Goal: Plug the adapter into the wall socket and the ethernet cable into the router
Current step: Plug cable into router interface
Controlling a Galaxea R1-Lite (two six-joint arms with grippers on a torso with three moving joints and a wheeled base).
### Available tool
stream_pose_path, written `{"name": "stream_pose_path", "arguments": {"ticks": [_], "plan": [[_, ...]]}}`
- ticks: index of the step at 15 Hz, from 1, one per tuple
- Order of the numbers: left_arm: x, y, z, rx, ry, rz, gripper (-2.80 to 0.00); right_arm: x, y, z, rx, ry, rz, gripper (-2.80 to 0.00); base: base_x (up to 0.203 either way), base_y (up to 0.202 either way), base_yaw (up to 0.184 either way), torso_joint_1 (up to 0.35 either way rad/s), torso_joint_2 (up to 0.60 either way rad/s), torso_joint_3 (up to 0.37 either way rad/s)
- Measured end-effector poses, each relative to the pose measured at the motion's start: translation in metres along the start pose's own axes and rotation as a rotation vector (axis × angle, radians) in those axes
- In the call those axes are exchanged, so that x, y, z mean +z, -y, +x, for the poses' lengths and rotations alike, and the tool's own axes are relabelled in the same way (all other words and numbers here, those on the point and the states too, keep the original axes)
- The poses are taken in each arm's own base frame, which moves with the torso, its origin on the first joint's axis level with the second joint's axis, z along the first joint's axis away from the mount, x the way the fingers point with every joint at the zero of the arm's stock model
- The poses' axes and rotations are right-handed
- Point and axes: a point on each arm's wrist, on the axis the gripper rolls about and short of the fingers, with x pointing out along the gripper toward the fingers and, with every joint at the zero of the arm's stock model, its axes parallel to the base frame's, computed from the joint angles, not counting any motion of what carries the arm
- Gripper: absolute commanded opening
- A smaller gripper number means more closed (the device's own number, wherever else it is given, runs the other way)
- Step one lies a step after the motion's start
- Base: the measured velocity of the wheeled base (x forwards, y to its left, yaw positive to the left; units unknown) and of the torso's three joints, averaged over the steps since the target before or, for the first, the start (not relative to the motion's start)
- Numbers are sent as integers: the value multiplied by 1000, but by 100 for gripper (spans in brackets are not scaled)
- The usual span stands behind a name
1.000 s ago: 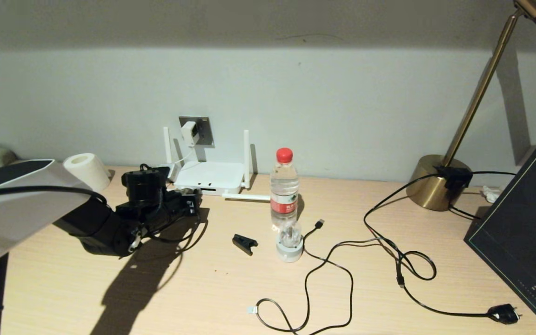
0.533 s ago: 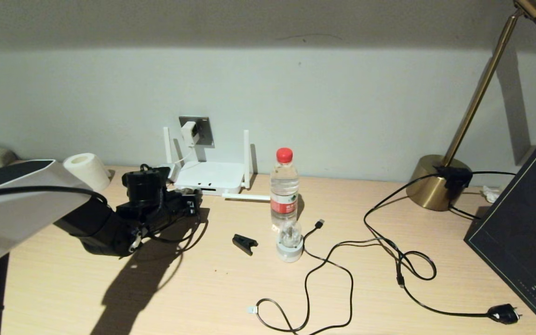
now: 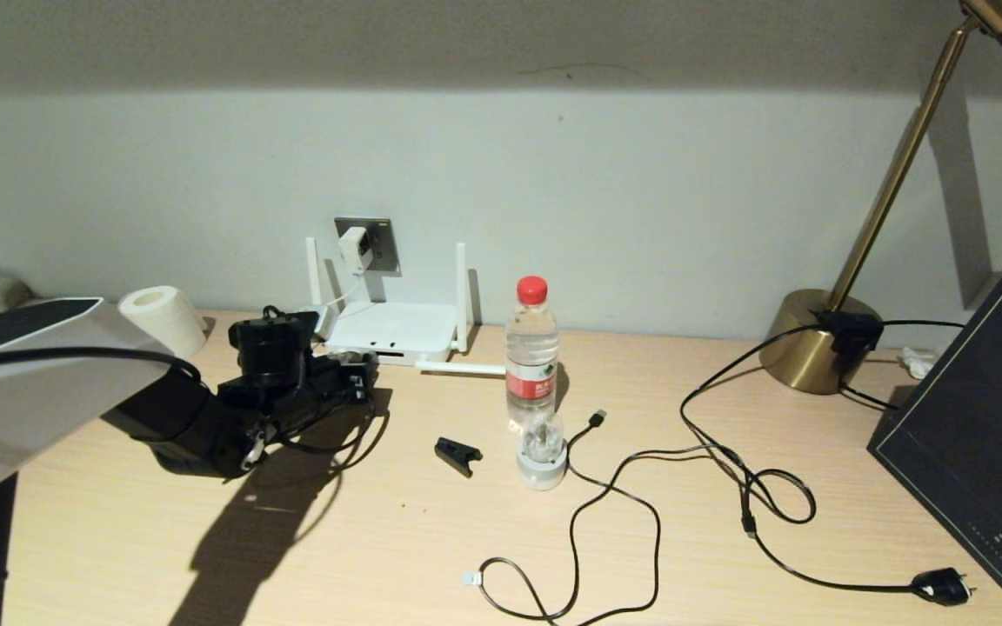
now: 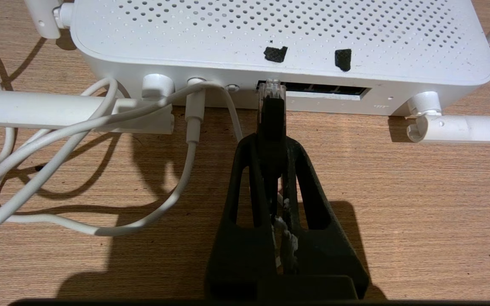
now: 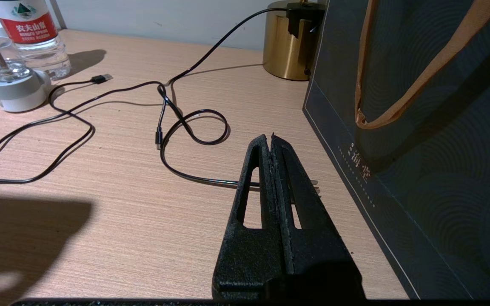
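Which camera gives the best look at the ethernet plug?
The left wrist view: the ethernet plug fills the centre, pinched in the left gripper, its clear tip at the router ports. The head view hides it behind the arm; the right wrist view misses it.

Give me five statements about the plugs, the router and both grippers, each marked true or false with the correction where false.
1. The adapter sits in the wall socket. True.
2. The left gripper is shut on the ethernet cable. True.
3. The cable's clear tip is far from the router. False: it is at the port row.
4. The right gripper holds the water bottle. False: it is shut on nothing, beside the dark bag.
5. All router antennas stand upright. False: at least two lie flat on the desk.
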Motion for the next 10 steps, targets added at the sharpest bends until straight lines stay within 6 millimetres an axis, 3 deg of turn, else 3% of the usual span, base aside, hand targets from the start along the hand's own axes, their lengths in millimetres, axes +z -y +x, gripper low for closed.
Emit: {"name": "stream_pose_path", "arguments": {"ticks": [10], "plan": [[-1, 0, 1, 0, 1, 0, -280, 0, 0, 0, -1, 0, 0, -280, 0, 0, 0, 0, 0, 0]]}}
